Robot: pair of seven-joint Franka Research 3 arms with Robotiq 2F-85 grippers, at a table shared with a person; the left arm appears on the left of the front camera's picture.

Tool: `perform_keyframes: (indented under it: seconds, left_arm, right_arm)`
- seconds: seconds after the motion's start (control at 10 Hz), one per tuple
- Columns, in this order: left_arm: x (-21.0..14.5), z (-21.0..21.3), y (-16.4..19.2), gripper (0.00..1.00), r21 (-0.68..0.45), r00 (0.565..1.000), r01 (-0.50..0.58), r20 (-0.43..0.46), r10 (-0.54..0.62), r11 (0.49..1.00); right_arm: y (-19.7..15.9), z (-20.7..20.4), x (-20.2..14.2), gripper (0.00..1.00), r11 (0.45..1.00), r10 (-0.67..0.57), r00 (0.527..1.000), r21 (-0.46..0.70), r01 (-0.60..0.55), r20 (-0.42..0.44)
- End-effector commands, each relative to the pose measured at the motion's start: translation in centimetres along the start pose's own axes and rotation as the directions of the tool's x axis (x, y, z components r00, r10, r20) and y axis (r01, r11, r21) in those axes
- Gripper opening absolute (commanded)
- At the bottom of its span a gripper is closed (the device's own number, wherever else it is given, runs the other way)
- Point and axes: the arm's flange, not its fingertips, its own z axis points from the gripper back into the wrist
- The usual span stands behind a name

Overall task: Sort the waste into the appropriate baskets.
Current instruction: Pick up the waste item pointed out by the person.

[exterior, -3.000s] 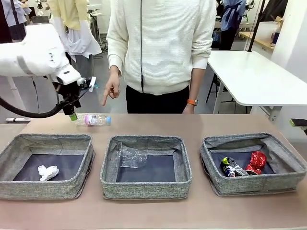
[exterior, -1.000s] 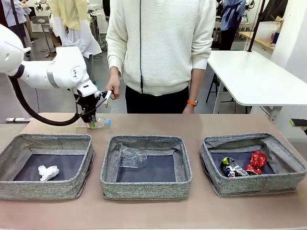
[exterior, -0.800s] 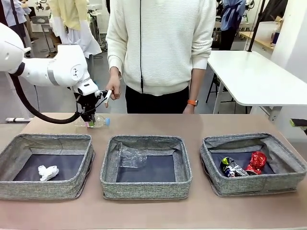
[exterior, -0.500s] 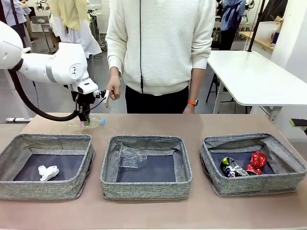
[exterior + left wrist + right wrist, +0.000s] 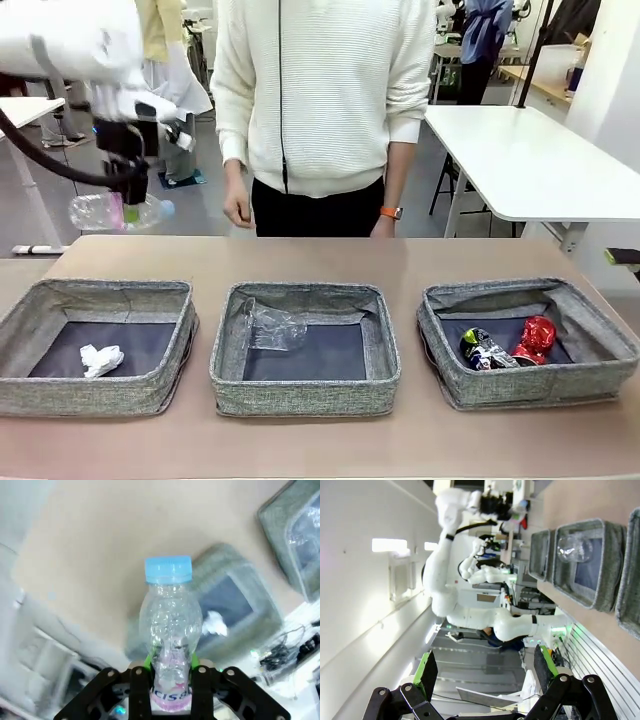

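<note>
Your left tool (image 5: 171, 672) pinched the bottle (image 5: 170, 630) at its labelled waist, pads dug in; empty, light, slick, likely to crumple.

The clear bottle (image 5: 112, 211) no longer lies on the desk (image 5: 320, 262) behind the left basket (image 5: 96, 345); the left tool (image 5: 130, 212) now holds it up in the air, clamped around its labelled middle, above and beyond that basket's far left part. Earlier the tool was down at the desk, closing on the bottle. The left arm (image 5: 70, 45) has swung up and to the left. The person's hand (image 5: 237, 208) has drawn back from its pointing pose and hangs lower by the desk edge.
</note>
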Motion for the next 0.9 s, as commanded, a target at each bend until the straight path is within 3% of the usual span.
perform_keyframes:
  seconds: [0.0,0.1,0.2,0.3,0.4,0.5,0.6,0.8]
  left_arm:
    - [-3.3,0.9,-4.4,0.0,-0.142,0.773,-0.63,-0.016,0.634,0.764]
    - [-4.2,1.2,-6.3,0.0,-0.148,0.732,-0.674,-0.003,0.681,0.724]
    - [-4.8,1.2,-8.3,0.0,-0.132,0.616,-0.778,0.035,0.787,0.615]
    - [-5.2,1.2,-9.9,0.0,-0.157,0.422,-0.886,0.113,0.899,0.436]
    - [-5.4,0.7,-11.7,0.0,-0.16,0.294,-0.932,0.197,0.935,0.326]
    - [-5.2,-0.7,-12.3,0.0,-0.1,0.253,-0.95,0.303,0.919,0.294]
    - [-5.3,2.3,-9.5,0.0,-0.155,0.693,-0.703,0.065,0.718,0.694]
    - [-5.3,2.3,-9.5,0.0,-0.155,0.693,-0.703,0.065,0.718,0.694]
  right_arm:
    - [0.6,0.1,0.1,1.0,1.0,-0.021,1.0,0.015,0.021,0.002]
    - [0.6,0.1,0.1,1.0,1.0,-0.021,1.0,0.015,0.021,0.002]
    - [0.6,0.1,0.1,1.0,1.0,-0.021,1.0,0.015,0.021,0.002]
    - [0.6,0.1,0.1,1.0,1.0,-0.021,1.0,0.015,0.021,0.002]
    - [0.6,0.1,0.1,1.0,1.0,-0.021,1.0,0.015,0.021,0.002]
    - [0.6,0.1,0.1,1.0,1.0,-0.021,1.0,0.015,0.021,0.002]
    - [0.6,0.1,0.1,1.0,1.0,-0.021,1.0,0.015,0.021,0.002]
    - [0.6,0.1,0.1,1.0,1.0,-0.021,1.0,0.015,0.021,0.002]
